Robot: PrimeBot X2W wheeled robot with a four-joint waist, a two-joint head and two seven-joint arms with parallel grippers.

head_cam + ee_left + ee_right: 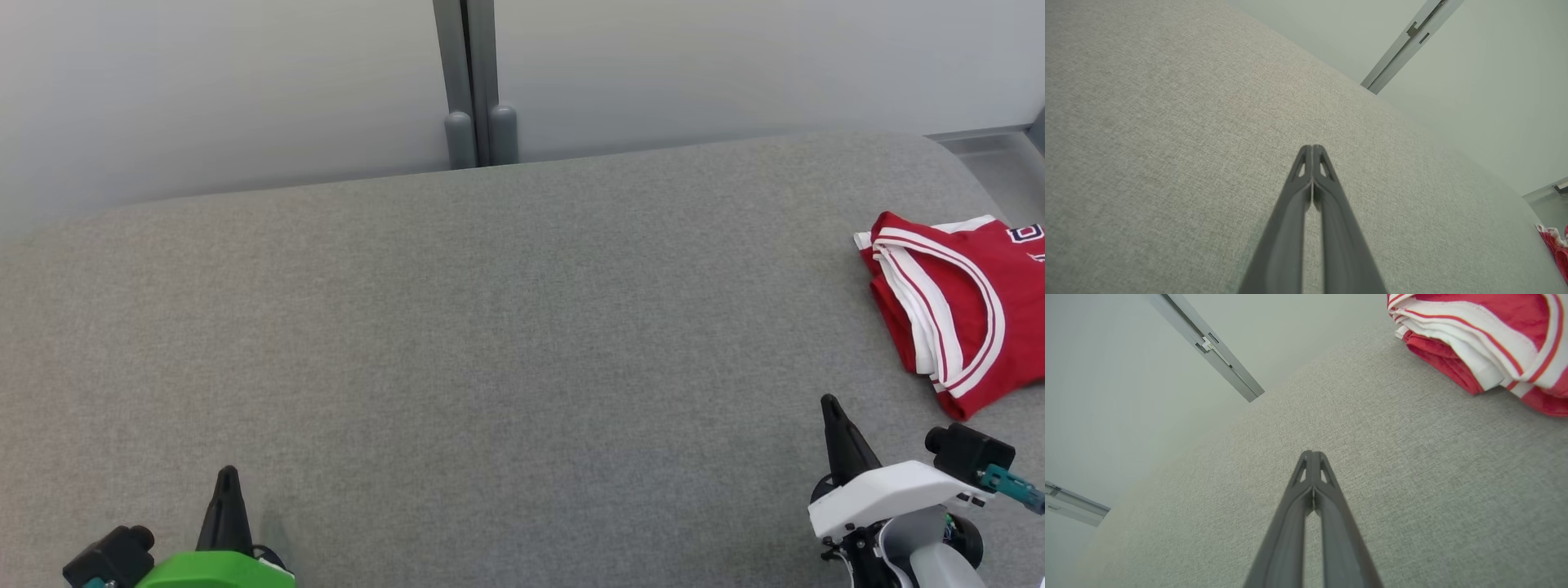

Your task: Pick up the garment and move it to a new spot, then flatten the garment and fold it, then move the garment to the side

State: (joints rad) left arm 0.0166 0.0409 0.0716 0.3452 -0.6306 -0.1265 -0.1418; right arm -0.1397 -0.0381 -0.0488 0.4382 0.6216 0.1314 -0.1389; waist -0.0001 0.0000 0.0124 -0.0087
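Where the gray tabletop (490,343) nears the right edge of the head view, the garment (976,327) lies folded, a red jersey with white, red-striped trim, partly cut off by the frame. Nearest it are the right fingers (831,404), pressed together to a single point, gripping nothing, and set apart from the garment over bare cloth at the lower right. In the right wrist view these fingers (1312,455) meet at the tips, with the garment (1474,335) at the upper right. Well apart, at the lower left, the left fingers (228,478) are likewise closed and empty; their wrist view shows the tips (1312,151) touching and a sliver of garment (1557,245) at the right margin. Beyond the tabletop stands a pale wall (204,82) with a gray post (473,82).
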